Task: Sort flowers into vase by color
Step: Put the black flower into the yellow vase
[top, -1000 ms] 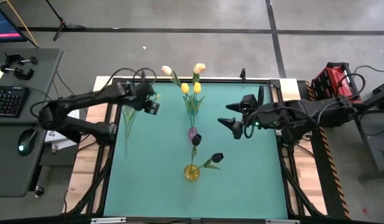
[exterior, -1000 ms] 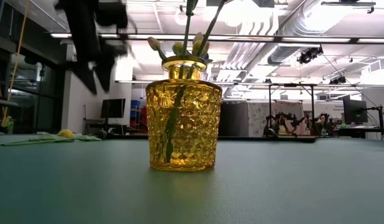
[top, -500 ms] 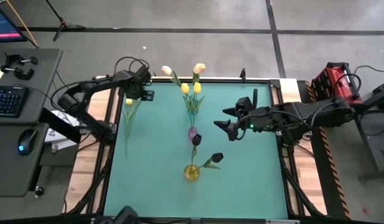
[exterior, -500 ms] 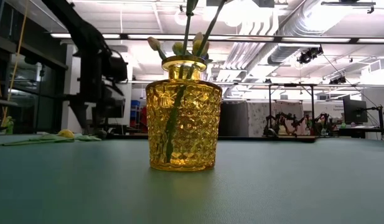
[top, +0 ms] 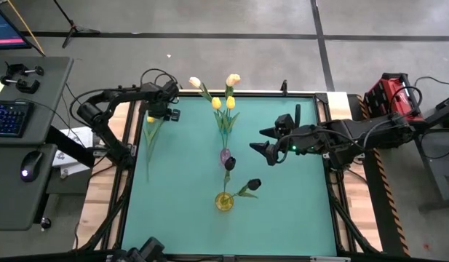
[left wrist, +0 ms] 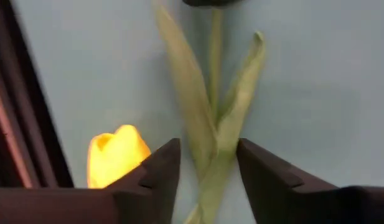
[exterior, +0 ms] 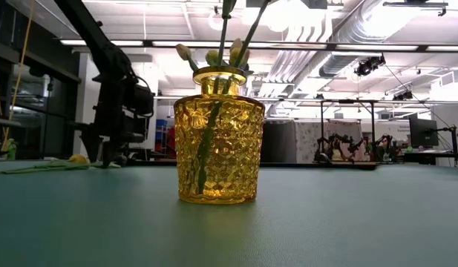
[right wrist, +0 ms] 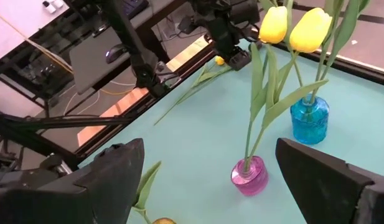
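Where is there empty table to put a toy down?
The mat is bare on its right half, below the right gripper, and in the near left corner below the lying yellow tulip. It is crowded down the middle, where the blue vase, pink vase and amber vase line up.

This is a robotics lab or workshop in an industrial hall. The floor [top: 246,29] is bare grey concrete crossed by dark lines. Overhead run exposed ducts [exterior: 340,33] and pipes with strip lights. Beside the green table [top: 282,211] stands a grey desk [top: 13,167] carrying a keyboard [top: 7,118] and a mouse [top: 28,172], with a monitor [top: 6,29] at its far corner. Red equipment [top: 390,93] sits on the other side. Further rigs [exterior: 347,144] and screens [exterior: 425,132] stand across the hall.
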Action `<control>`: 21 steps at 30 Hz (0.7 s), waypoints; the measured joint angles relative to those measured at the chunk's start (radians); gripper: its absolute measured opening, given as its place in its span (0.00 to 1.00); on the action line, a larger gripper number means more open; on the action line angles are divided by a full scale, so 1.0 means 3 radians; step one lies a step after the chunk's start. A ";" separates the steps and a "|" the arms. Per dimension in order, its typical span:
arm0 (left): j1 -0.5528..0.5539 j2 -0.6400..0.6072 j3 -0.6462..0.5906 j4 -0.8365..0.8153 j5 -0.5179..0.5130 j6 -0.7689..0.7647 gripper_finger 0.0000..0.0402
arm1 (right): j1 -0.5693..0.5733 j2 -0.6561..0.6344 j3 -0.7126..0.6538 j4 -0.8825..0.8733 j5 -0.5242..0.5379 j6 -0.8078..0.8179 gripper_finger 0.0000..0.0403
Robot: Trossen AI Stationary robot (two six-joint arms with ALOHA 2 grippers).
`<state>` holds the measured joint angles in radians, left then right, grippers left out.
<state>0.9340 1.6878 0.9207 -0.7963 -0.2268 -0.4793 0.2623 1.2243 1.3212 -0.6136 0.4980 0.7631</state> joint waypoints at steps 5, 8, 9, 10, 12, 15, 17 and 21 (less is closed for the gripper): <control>-0.0021 -0.0071 0.0000 0.0005 0.0218 0.0094 0.05 | 0.0006 0.0000 0.0000 0.0000 -0.0019 -0.0003 0.87; -0.0060 -0.0242 -0.0001 0.0097 0.0230 0.0069 0.03 | 0.0006 0.0000 0.0000 0.0000 -0.0042 -0.0011 0.87; -0.0074 -0.0321 -0.0001 0.0115 0.0231 0.0068 0.02 | 0.0006 0.0000 0.0000 0.0000 -0.0062 -0.0013 0.87; -0.0087 -0.0413 -0.0001 0.0139 0.0237 0.0062 0.01 | 0.0006 0.0000 0.0000 0.0000 -0.0088 -0.0014 0.87; -0.0115 -0.0628 -0.0001 0.0188 0.0240 0.0007 0.01 | 0.0006 0.0000 0.0000 0.0000 -0.0125 -0.0061 0.87; -0.0179 -0.1026 -0.0001 0.0228 0.0237 -0.0049 0.00 | 0.0006 0.0000 0.0000 0.0000 -0.0132 -0.0100 0.87; -0.0242 -0.1327 -0.0001 0.0246 0.0229 -0.0118 0.00 | 0.0006 0.0000 0.0000 0.0000 -0.0133 -0.0100 0.87; -0.0456 -0.1934 -0.0001 0.0316 0.0207 -0.0311 0.00 | 0.0006 0.0000 0.0000 -0.0014 -0.0133 -0.0114 0.87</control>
<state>0.7973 1.1077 0.9203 -0.7014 -0.1648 -0.5727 0.2642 1.2243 1.3212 -0.6179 0.4580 0.7290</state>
